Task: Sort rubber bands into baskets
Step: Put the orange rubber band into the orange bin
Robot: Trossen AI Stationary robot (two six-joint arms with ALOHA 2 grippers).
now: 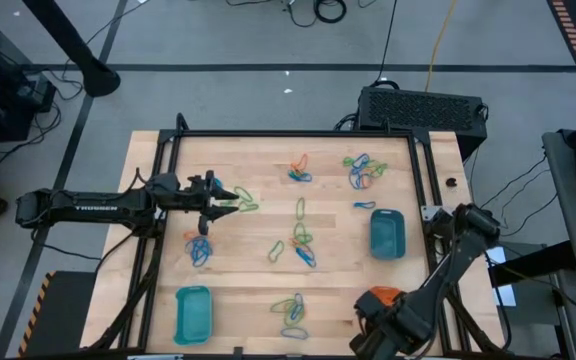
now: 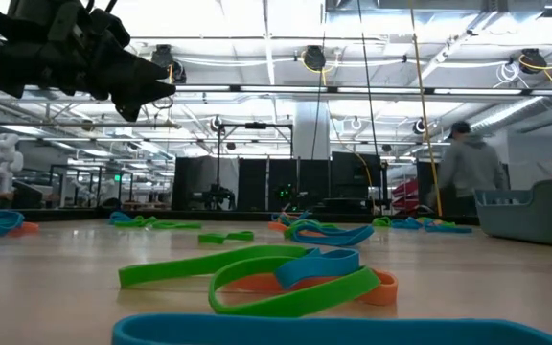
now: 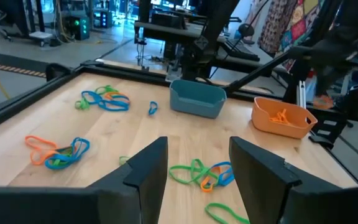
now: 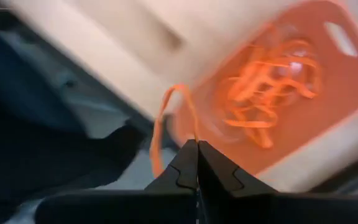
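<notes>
Right gripper (image 4: 197, 152), pinching 1 orange band (image 4: 166, 118), hangs by the orange basket (image 4: 328, 81) for dropping; left gripper (image 3: 194, 168) gapes.

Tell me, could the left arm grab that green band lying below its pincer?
Probably yes. The left pincer is open and empty well above the green band, with bare wood around it and nothing in between.

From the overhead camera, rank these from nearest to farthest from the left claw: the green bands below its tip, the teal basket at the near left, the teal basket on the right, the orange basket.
1. Thin green rubber bands, below the left claw.
2. Near-left teal plastic basket, at the table's front edge.
3. Right-side teal plastic basket.
4. Orange plastic basket, front right corner, under the right arm.
</notes>
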